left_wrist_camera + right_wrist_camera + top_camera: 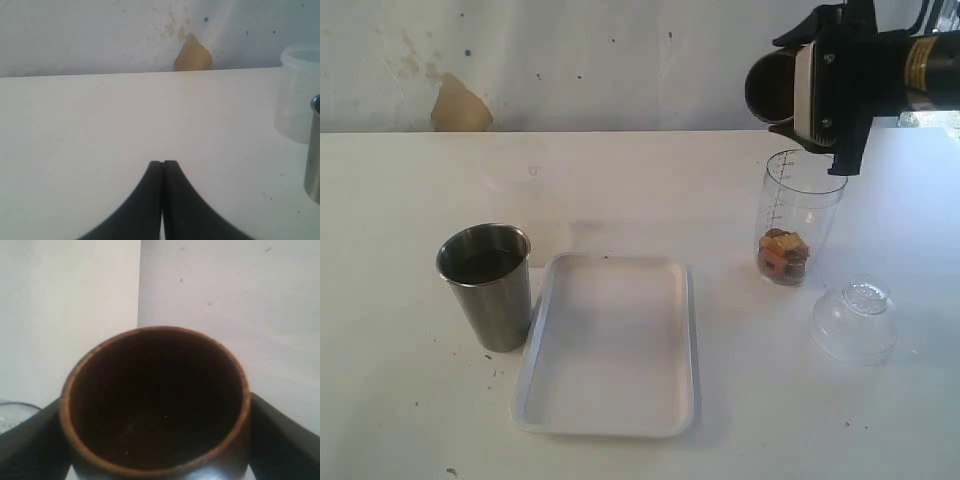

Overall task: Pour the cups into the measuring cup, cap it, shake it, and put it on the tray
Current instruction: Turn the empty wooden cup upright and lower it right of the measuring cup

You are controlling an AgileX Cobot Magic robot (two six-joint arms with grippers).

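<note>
My right gripper [790, 92] is shut on the brown wooden cup [768, 86], holding it tipped on its side just above the measuring cup [800, 205]. The right wrist view looks into the wooden cup [155, 400], whose inside is dark, and both fingers [280, 435] press its sides. Orange and brown pieces [783, 256] lie at the bottom of the upright, uncapped measuring cup. The steel tumbler [488, 285] stands left of the white tray [610, 420], dark inside. My left gripper [163, 164] is shut on nothing over bare table, with the tumbler's edge [314, 150] beside it.
A clear dome lid [855, 322] lies mouth-down on the table, in front and to the right of the measuring cup. A cloudy translucent container [299, 95] shows behind the tumbler in the left wrist view. A pale wall backs the table's far edge.
</note>
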